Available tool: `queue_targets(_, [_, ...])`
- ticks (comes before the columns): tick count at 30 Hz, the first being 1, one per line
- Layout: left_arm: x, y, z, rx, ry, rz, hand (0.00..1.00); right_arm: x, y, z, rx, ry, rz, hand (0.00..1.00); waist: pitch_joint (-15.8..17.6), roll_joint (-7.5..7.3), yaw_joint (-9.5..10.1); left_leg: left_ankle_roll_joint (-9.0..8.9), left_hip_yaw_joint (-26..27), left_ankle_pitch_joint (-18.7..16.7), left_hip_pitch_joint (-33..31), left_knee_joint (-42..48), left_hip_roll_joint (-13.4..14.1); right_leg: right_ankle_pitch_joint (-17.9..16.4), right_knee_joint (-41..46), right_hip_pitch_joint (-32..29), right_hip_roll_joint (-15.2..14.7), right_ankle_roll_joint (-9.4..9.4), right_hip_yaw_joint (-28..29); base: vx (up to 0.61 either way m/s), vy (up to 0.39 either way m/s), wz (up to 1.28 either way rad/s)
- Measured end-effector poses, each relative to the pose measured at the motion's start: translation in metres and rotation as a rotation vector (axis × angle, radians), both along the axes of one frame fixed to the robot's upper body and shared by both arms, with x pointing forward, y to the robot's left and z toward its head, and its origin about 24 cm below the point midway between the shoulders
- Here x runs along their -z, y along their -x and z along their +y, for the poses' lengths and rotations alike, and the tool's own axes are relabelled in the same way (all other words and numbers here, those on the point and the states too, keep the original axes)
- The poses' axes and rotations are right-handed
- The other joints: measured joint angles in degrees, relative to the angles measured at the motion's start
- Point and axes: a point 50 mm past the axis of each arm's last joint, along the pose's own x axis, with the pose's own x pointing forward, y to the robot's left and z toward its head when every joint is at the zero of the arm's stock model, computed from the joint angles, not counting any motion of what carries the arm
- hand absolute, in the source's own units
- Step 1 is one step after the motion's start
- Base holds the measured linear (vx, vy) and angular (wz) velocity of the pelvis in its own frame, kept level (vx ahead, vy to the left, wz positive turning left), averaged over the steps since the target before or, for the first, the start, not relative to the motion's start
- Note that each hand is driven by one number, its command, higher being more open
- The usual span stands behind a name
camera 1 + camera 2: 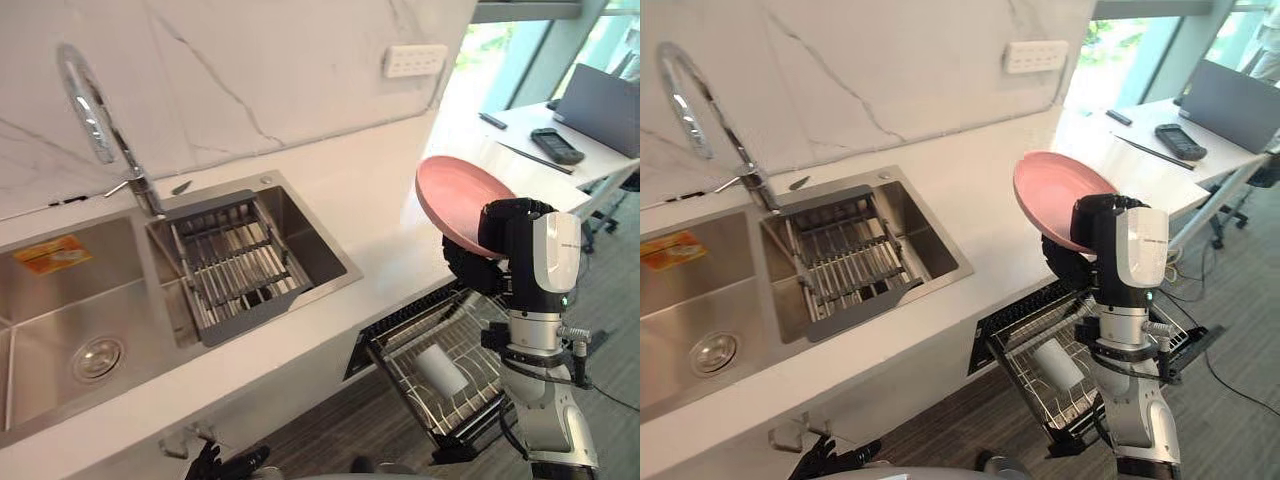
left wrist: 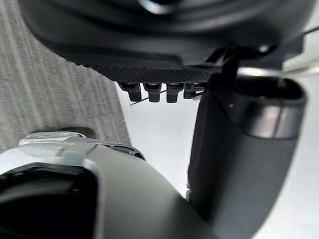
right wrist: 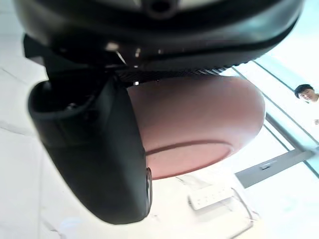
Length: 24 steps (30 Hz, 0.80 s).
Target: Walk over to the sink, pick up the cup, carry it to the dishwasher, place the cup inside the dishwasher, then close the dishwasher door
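Observation:
A pink plate (image 1: pixel 462 200) stands tilted on edge in my right hand (image 1: pixel 472 268), raised over the counter's front edge and above the pulled-out dishwasher rack (image 1: pixel 470 400). In the right wrist view the thumb (image 3: pixel 99 159) lies across the plate (image 3: pixel 199 124), with the fingers curled behind it. A white cup (image 1: pixel 440 370) lies on its side in the wire rack, below that hand. My left hand (image 1: pixel 215 465) hangs low by the cabinet front with relaxed fingers (image 2: pixel 154 92) and holds nothing.
A steel double sink (image 1: pixel 60 300) is set into the white counter, with a drain rack (image 1: pixel 235 265) in its right basin and a tall faucet (image 1: pixel 95 110). A desk with a laptop (image 1: pixel 600 105) stands at the far right. A person (image 3: pixel 305 93) is beyond the desk.

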Motion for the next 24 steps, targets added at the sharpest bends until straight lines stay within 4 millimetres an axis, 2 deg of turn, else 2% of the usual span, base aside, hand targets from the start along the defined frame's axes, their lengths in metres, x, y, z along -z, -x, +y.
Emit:
queue_targets(3, [0.001, 0.002, 0.000, -0.008, 0.002, 0.011, 1.00, 0.001, -0.002, -0.002, -0.003, 0.023, 0.039, 0.00, -0.14, 0.26, -0.18, -0.40, 0.53, 0.38, 0.35, -1.02, -0.42, 2.91, -5.02, 2.00, 0.58, 0.25, 0.69, 0.07, -0.014, -0.11])
queue_targets(13, [0.001, 0.005, 0.000, -0.001, -0.006, 0.019, 1.00, 0.021, 0.007, -0.010, 0.046, -0.008, 0.153, 0.00, -0.19, 0.33, -0.84, 0.00, 2.17, 0.64, 1.48, -2.54, -1.64, 3.21, -5.28, 1.46, -0.19, 0.77, 2.78, -0.03, 0.021, -0.11])
queue_targets(18, [0.001, 0.007, 0.000, 0.003, -0.008, 0.023, 1.00, 0.060, 0.023, -0.033, 0.234, -0.124, 0.291, 0.00, -0.09, 0.58, -1.01, 0.21, 2.83, 0.77, 1.74, -2.91, -1.73, 2.86, -5.28, 1.24, -0.65, 0.47, 3.11, -0.02, 0.004, -0.05])
queue_targets(21, [0.001, 0.007, -0.002, -0.004, -0.003, 0.025, 1.00, 0.076, 0.035, -0.040, 0.317, -0.171, 0.331, 0.00, 0.01, 1.29, -0.99, 0.17, 3.13, 0.78, 1.71, -3.21, -1.45, 2.37, -5.26, 1.01, -0.45, 0.45, 3.02, 0.00, -0.023, -0.01])
queue_targets(24, [0.002, 0.007, -0.005, -0.008, 0.003, 0.023, 1.00, 0.082, 0.042, -0.042, 0.364, -0.204, 0.334, 0.00, 0.36, 2.05, -0.88, 0.05, 3.71, 0.71, 1.38, -3.31, -1.11, 2.11, -5.22, 0.54, -0.43, 0.37, 1.91, 0.00, -0.032, -0.06])
